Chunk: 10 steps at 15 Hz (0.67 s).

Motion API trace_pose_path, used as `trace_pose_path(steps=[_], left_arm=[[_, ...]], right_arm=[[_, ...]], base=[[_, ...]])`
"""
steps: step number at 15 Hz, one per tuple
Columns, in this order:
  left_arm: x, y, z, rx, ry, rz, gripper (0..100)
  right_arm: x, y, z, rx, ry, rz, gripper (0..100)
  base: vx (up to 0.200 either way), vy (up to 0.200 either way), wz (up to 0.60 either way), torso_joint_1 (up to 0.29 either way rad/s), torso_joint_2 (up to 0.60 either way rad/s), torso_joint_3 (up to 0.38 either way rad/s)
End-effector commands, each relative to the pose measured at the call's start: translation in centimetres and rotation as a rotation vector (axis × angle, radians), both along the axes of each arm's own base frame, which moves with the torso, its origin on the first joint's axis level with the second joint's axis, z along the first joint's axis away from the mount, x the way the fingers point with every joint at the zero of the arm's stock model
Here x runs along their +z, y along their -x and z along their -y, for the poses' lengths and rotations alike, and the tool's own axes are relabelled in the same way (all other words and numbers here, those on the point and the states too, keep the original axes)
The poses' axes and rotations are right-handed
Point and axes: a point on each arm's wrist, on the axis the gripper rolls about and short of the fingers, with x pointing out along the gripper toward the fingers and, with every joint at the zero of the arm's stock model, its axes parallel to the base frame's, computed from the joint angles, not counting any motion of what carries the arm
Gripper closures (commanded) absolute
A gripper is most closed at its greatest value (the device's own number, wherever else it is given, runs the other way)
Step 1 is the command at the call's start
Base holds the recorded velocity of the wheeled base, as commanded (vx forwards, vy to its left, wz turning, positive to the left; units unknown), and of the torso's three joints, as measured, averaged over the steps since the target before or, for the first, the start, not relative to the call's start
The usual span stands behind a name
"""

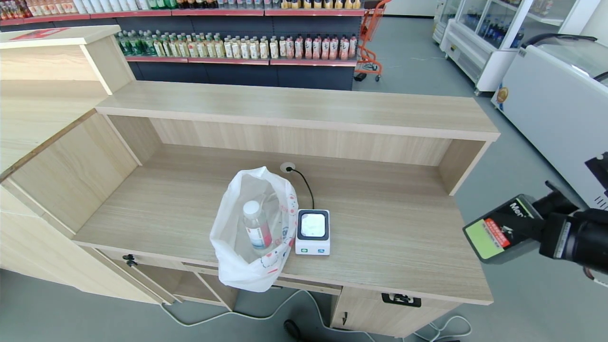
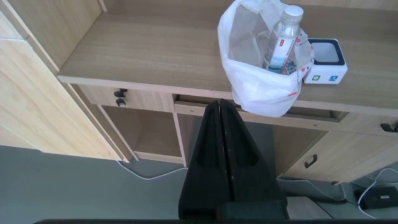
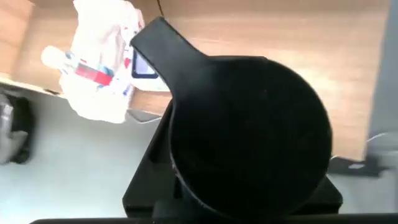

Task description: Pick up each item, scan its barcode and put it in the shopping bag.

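A white shopping bag (image 1: 228,247) stands open near the counter's front edge with a clear bottle (image 1: 256,228) upright inside it. Touching the bag's right side is a white barcode scanner (image 1: 313,231), its window facing up. Beyond the counter's right end, my right gripper (image 1: 546,228) is shut on a black package (image 1: 498,230) with a green face and red label. In the right wrist view the package (image 3: 249,137) hides most of the counter; the bag (image 3: 99,93) shows beyond it. My left gripper (image 2: 221,104) is shut and empty, in front of the counter, above the level the bag (image 2: 249,81) stands on.
The wooden counter (image 1: 403,228) has a raised shelf behind and a side wall on the left. A black cable (image 1: 304,183) runs from the scanner to a grommet. Freezers (image 1: 555,95) stand at the right, drink shelves (image 1: 237,47) behind.
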Motion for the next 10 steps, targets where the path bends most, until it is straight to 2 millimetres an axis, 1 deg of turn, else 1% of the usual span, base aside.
trace_pose_path(steps=[1, 3, 5, 7, 10], left_arm=[[0.0, 0.0, 0.0, 0.0, 0.0, -0.002, 100], [0.0, 0.0, 0.0, 0.0, 0.0, -0.001, 100], [0.0, 0.0, 0.0, 0.0, 0.0, -0.001, 100], [0.0, 0.0, 0.0, 0.0, 0.0, 0.001, 100], [0.0, 0.0, 0.0, 0.0, 0.0, -0.002, 100]], right_arm=[[-0.8, -3.5, -1.1, 0.01, -0.093, -0.138, 100], [-1.2, -4.3, -1.3, 0.06, -0.117, -0.17, 100], [-1.5, -4.9, -1.6, 0.071, -0.114, -0.184, 100], [-1.4, -5.1, -1.7, 0.077, -0.115, -0.175, 100], [-0.9, -4.8, -2.1, 0.097, -0.119, -0.152, 100]], base=[[0.0, 0.0, 0.0, 0.0, 0.0, 0.0], [0.0, 0.0, 0.0, 0.0, 0.0, 0.0], [0.0, 0.0, 0.0, 0.0, 0.0, 0.0], [0.0, 0.0, 0.0, 0.0, 0.0, 0.0], [0.0, 0.0, 0.0, 0.0, 0.0, 0.0]])
